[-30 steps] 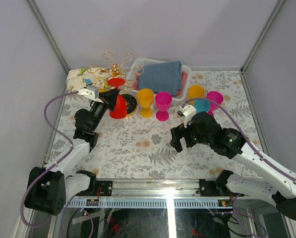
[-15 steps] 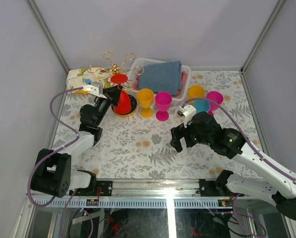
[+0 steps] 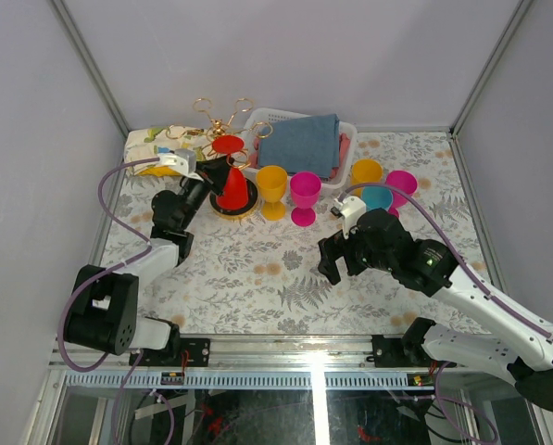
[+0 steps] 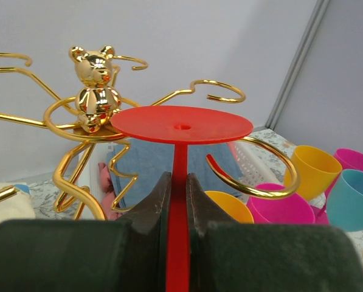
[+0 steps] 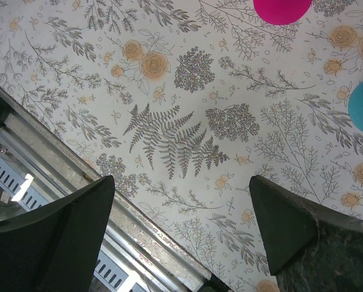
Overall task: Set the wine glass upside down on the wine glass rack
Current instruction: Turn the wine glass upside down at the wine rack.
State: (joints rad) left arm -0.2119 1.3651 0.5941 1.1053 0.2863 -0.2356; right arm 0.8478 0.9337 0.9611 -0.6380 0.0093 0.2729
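My left gripper [image 4: 179, 190] is shut on the stem of a red wine glass [image 4: 181, 124], held upside down with its flat foot on top. The foot sits level with the gold loop arms of the wine glass rack [image 4: 95, 91], right of its bear-topped post. One open loop [image 4: 272, 190] curves just right of the stem. From above, the red wine glass [image 3: 232, 189] hangs over the rack's round dark base [image 3: 245, 210]; I cannot tell whether they touch. My right gripper [image 3: 335, 260] hovers open and empty over the table's middle, its jaws wide apart in the right wrist view [image 5: 181, 225].
Upright yellow [image 3: 271, 184], pink [image 3: 305, 193], yellow [image 3: 366, 171], teal [image 3: 377, 197] and magenta [image 3: 402, 183] glasses stand right of the rack. A white basket [image 3: 346, 130] holding a blue cloth sits behind them. A patterned cloth [image 3: 154, 144] lies back left. The metal front rail [image 5: 59, 173] lies along the table's front edge.
My left gripper has carried the red glass a little back and to the right over the rack's base, among the loop arms. The right arm has not moved.
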